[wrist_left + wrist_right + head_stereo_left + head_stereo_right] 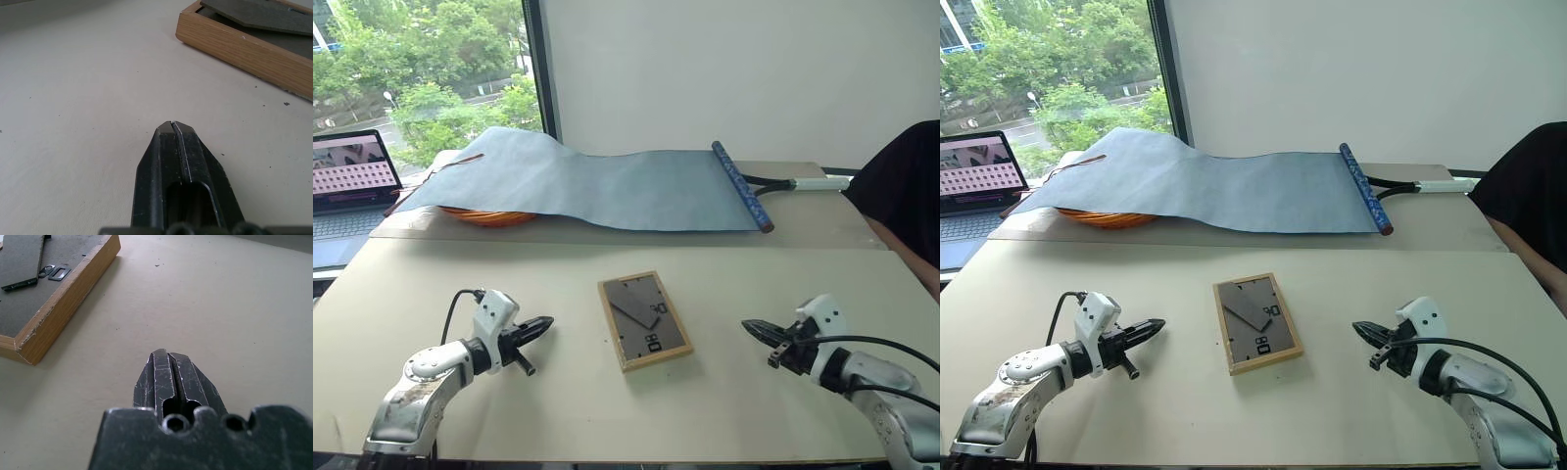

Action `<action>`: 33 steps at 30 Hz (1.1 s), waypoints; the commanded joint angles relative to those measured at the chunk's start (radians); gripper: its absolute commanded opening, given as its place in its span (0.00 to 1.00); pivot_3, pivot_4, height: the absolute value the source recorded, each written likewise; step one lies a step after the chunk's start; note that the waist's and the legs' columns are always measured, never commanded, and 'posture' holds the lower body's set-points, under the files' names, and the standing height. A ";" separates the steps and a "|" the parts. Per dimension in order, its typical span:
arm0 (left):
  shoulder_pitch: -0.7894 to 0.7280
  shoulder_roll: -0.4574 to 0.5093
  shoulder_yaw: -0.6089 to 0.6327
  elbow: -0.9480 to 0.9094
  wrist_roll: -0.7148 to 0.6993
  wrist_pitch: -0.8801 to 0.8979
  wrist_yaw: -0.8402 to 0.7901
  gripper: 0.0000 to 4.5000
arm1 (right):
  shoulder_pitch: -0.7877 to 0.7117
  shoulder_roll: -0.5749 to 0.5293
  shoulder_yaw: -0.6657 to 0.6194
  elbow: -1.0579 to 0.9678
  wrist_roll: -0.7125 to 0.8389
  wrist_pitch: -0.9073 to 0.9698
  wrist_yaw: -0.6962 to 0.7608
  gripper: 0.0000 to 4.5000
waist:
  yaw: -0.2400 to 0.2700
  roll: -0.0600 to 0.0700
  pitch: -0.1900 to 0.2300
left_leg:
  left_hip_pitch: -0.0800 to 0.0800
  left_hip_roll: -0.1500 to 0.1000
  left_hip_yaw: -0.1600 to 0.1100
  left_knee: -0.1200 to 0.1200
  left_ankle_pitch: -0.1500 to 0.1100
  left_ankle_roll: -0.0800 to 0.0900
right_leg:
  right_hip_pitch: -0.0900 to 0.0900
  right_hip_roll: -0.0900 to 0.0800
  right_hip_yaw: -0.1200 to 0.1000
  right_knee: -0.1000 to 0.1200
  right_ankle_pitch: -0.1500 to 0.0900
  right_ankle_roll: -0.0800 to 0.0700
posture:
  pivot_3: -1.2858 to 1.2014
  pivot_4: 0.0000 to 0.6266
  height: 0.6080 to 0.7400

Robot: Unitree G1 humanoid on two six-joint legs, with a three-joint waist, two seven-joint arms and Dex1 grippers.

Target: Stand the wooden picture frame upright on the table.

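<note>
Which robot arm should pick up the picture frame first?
Probably either; it's nearly even. The wooden picture frame lies flat, back up, between the left gripper and right gripper. Both point at it with fingers shut, touching nothing.

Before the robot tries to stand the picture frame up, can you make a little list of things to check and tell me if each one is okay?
1. Wooden picture frame in plain sight: ok, it lies flat on the table, grey back facing up.
2. Prop leg reachable: ok, it is on the upward face, folded flat against the back.
3. Left pincer ready to grab: not ok, its fingers are shut and it sits apart from the frame.
4. Right pincer ready to grab: not ok, shut too, and apart from the frame.
5. Room to stand it: ok, bare tabletop surrounds the frame; the blue-grey scroll lies farther back.
6. Person's arm at the table's far right: ok, away from the frame.
</note>
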 commanded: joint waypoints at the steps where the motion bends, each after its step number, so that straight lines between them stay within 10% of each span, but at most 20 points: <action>1: -0.102 0.063 0.025 0.024 -0.041 0.067 -0.046 0.00 | -0.064 -0.064 -0.013 -0.010 0.004 -0.013 0.062 0.00 | 0.000 0.000 0.000 | 0.000 0.000 0.000 0.000 0.000 0.000 | 0.000 0.000 0.000 0.000 0.000 0.000 | 0.52 0.24 0.81; 5: -0.273 0.167 -0.034 0.088 -0.054 0.212 -0.130 0.00 | -0.227 -0.186 0.107 0.070 -0.059 -0.032 0.200 0.00 | -0.001 0.002 0.002 | -0.002 0.000 -0.001 0.001 0.003 -0.001 | -0.005 0.000 -0.001 0.002 0.000 0.004 | 0.52 0.24 0.81; 15: -0.377 0.068 -0.218 0.130 0.017 0.296 -0.093 0.00 | -0.426 -0.091 0.353 0.324 -0.250 -0.174 0.283 0.00 | 0.004 0.003 -0.011 | 0.000 -0.001 -0.003 0.000 -0.007 -0.001 | 0.003 0.000 -0.004 0.000 -0.006 -0.003 | 0.52 0.24 0.81; 33: -0.313 0.101 -0.314 -0.022 -0.031 0.434 -0.191 0.00 | -0.310 -0.017 0.396 0.018 -0.143 0.080 0.330 0.00 | -0.002 0.004 -0.011 | 0.003 -0.002 -0.006 0.002 -0.006 -0.002 | 0.007 0.000 -0.006 0.001 -0.006 -0.002 | 0.52 0.24 0.81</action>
